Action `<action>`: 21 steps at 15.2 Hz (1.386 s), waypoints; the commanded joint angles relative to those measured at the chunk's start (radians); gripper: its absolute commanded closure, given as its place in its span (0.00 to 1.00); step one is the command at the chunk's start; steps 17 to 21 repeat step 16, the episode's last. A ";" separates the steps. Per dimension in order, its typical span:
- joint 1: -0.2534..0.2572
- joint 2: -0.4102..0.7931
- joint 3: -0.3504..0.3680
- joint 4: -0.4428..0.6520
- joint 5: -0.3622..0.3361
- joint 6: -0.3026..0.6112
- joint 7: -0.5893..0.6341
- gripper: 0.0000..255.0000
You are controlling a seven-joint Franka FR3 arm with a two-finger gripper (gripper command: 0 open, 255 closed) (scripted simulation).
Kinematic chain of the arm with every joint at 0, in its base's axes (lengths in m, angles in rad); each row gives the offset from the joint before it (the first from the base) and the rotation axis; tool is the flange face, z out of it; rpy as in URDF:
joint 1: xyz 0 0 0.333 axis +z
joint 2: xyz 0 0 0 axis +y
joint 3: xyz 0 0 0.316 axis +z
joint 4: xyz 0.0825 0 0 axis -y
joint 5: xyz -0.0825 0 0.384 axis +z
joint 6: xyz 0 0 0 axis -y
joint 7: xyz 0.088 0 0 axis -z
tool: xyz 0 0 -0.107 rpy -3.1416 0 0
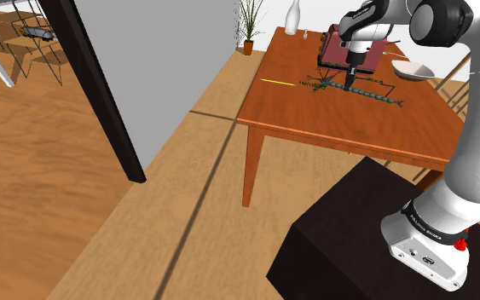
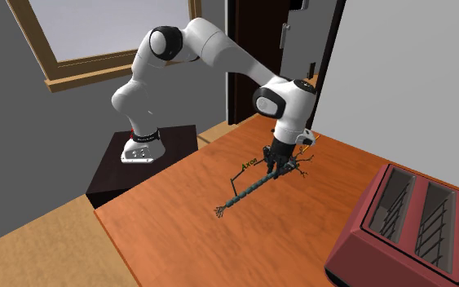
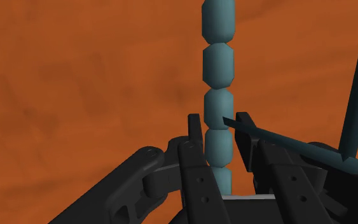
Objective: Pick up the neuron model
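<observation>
Gripper (image 1: 351, 83) is pointed down over the middle of the wooden table (image 1: 315, 119), with the arm reaching over from the stand.

Neuron model (image 1: 374, 94) is stretched along the tabletop: branched dendrite end toward the shoulder view's left, beaded axon running off to that view's right.

In the second exterior view the gripper (image 2: 276, 169) is on the model (image 2: 244, 194) near its branched end. The axon trails away from the fingers to a frayed tip, and a green "Axon" label stands just beside it.

In the wrist view the teal segmented axon (image 3: 218, 63) runs straight through the gripper (image 3: 219, 127). One black finger (image 3: 195, 137) is on each side of a segment with gaps showing, so it is not yet pinching the model. (A thin dark rod crosses in front of the other finger.)

Cannot tell whether the model rests on the wood (image 3: 75, 76) or clears it.

A red toaster (image 1: 332, 49) is behind the gripper in the shoulder view, and a white bowl (image 1: 410, 71) is near it on that view's right. In the second exterior view the toaster (image 2: 407, 228) is well apart from the model.
</observation>
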 commanded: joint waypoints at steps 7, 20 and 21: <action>0.003 -0.040 -0.011 0.041 -0.017 -0.079 0.006 1.00; 0.003 -0.069 -0.019 0.095 -0.030 -0.159 0.011 1.00; 0.003 -0.069 -0.019 0.095 -0.030 -0.159 0.011 1.00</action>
